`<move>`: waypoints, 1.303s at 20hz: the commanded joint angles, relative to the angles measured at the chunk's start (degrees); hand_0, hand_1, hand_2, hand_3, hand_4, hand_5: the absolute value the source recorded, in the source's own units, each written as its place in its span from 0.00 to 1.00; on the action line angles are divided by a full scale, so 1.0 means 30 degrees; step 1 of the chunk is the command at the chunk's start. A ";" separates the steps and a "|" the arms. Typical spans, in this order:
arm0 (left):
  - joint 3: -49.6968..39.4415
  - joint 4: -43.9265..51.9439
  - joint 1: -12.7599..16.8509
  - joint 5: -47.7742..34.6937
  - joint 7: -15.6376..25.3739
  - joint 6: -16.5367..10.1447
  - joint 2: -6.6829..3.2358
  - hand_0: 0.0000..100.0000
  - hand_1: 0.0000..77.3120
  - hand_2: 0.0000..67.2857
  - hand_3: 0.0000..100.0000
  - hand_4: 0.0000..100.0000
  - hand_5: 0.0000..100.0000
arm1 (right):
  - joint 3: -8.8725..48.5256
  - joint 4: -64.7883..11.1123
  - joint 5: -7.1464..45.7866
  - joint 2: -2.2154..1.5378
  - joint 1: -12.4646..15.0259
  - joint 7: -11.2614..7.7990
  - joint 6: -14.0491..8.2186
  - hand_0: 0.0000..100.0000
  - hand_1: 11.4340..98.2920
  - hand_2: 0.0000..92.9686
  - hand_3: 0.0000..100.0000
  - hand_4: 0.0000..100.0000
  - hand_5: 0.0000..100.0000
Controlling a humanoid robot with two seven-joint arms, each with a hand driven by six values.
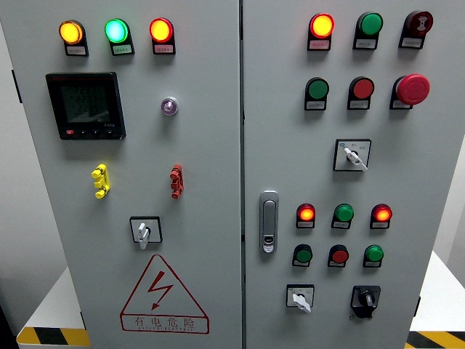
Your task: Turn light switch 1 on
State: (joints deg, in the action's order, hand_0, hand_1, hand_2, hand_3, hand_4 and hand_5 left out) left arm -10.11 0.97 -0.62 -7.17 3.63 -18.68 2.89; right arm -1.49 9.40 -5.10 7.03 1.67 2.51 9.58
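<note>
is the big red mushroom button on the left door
No, the red mushroom button sits on the right door, at its upper right.

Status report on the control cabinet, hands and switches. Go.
Both hands out of view. Cabinet doors shut; which switch is number 1 not readable. White rotary switch on left door untouched. Nothing blocking the panel.

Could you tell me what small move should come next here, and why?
Probably raise one arm into view toward the cabinet. Neither hand shows in the head view, so no reach has begun. No visible label marks "switch 1"; the candidates are the white rotary switches and the black one, so confirm which before touching.
</note>
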 commanded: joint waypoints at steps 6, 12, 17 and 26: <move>0.0031 -0.0002 0.0001 -0.0011 -0.0098 0.0017 0.0003 0.00 0.00 0.03 0.00 0.00 0.04 | 0.0000 0.0000 0.0000 0.0000 0.0000 -0.0017 0.0000 0.00 0.13 0.00 0.11 0.23 0.15; 0.0031 -0.0002 0.0030 -0.0011 -0.0098 0.0017 0.0033 0.00 0.01 0.03 0.00 0.00 0.04 | 0.0000 0.0000 0.0000 0.0000 0.0000 -0.0016 0.0000 0.00 0.13 0.00 0.11 0.23 0.15; 0.0031 -0.0060 0.0059 -0.0012 -0.0333 0.0017 0.0062 0.00 0.01 0.03 0.00 0.00 0.04 | 0.0000 0.0000 0.0000 0.0000 0.0000 0.0013 0.0000 0.00 0.13 0.00 0.11 0.23 0.15; 0.0061 -0.0060 0.0089 -0.0187 -0.0362 0.0017 0.0091 0.00 0.01 0.03 0.00 0.00 0.05 | 0.0000 0.0000 0.0000 0.0000 -0.0029 -0.0016 0.0000 0.00 0.13 0.00 0.11 0.23 0.15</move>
State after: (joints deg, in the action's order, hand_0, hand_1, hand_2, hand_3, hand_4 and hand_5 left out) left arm -9.93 0.82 -0.35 -7.60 2.55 -18.63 3.21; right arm -1.49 9.40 -5.10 7.05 1.67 2.52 9.58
